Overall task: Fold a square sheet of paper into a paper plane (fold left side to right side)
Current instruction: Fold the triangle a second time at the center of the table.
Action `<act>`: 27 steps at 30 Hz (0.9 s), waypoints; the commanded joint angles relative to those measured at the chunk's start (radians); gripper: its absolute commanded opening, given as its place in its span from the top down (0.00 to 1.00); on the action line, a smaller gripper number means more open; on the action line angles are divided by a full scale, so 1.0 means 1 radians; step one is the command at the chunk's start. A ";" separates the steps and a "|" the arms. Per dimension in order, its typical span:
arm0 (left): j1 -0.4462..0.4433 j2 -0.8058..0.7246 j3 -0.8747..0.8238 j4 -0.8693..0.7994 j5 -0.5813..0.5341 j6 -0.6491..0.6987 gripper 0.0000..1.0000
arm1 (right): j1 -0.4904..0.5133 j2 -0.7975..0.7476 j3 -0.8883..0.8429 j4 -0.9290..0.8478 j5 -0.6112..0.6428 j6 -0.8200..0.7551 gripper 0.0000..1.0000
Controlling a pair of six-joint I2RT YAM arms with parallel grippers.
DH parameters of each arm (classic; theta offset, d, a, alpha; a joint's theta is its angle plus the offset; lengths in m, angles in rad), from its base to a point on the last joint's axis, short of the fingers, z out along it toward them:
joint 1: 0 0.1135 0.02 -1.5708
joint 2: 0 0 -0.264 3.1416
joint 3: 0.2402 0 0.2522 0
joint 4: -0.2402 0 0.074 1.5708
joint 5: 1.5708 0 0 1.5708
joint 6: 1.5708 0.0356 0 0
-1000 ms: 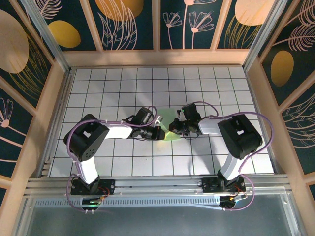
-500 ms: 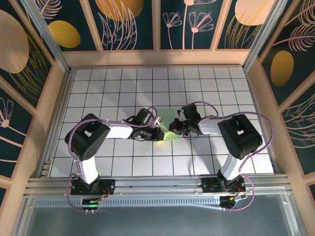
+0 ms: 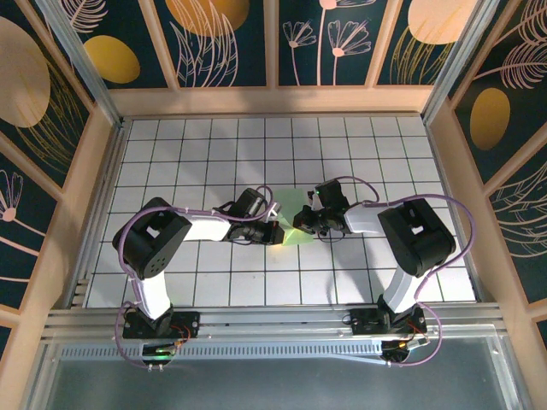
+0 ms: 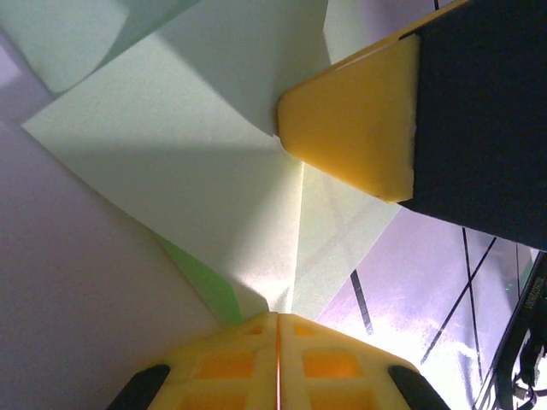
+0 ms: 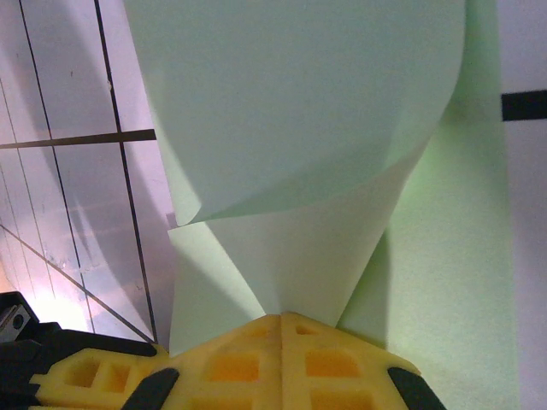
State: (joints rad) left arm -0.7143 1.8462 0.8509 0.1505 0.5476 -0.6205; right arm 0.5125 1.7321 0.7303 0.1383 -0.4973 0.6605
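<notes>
Your left gripper has its yellow jaws pressed flat together with no gap, and the thin, pale-green square sheet of paper comes straight out of the seam between them, so it is clamped on the paper itself. From that pinch a crease runs up and away from the tips, with one pale flap spreading to the left and a narrower one to the right. Just beyond, a yellow pad on a black body lies against the sheet; you cannot tell from this view how hard it presses. Your right gripper is likewise closed on the sheet: the paper rises out of its joined jaws as a narrow neck, then widens into a curled layer arching over a flatter green layer that lies on the tiles. In the top view the left gripper and the right gripper stand just beside each other near the middle of the white grid-tiled table. The sheet is between and under them, with green showing both beyond the tips and on the near side.
</notes>
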 commanded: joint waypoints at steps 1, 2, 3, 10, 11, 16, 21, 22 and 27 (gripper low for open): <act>-0.005 0.010 0.000 -0.032 -0.025 0.028 0.93 | 0.008 0.009 -0.015 -0.066 0.026 -0.019 1.00; -0.005 0.012 0.002 -0.034 -0.029 0.028 0.93 | 0.008 0.009 -0.014 -0.066 0.026 -0.020 1.00; -0.004 0.015 0.002 -0.037 -0.033 0.031 0.93 | 0.008 0.010 -0.014 -0.065 0.026 -0.020 1.00; -0.005 0.027 0.007 -0.055 -0.066 0.033 0.96 | 0.008 -0.006 -0.003 -0.070 0.023 -0.021 1.00; -0.005 0.028 0.006 -0.058 -0.070 0.034 0.96 | 0.008 -0.008 0.000 -0.071 0.023 -0.021 1.00; -0.004 -0.016 -0.005 -0.046 -0.063 0.024 0.96 | 0.008 -0.008 0.005 -0.079 0.026 -0.025 1.00; -0.004 -0.096 0.000 -0.068 -0.064 0.026 0.96 | 0.008 -0.004 -0.003 -0.075 0.030 -0.021 1.00; -0.005 -0.111 0.002 -0.070 -0.059 0.027 0.96 | 0.008 -0.003 -0.004 -0.073 0.029 -0.019 1.00; -0.009 -0.126 0.002 -0.048 -0.004 0.031 0.96 | 0.008 -0.001 -0.006 -0.073 0.031 -0.020 1.00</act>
State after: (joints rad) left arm -0.7193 1.7340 0.8509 0.1047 0.5060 -0.6060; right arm 0.5125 1.7306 0.7326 0.1314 -0.4965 0.6605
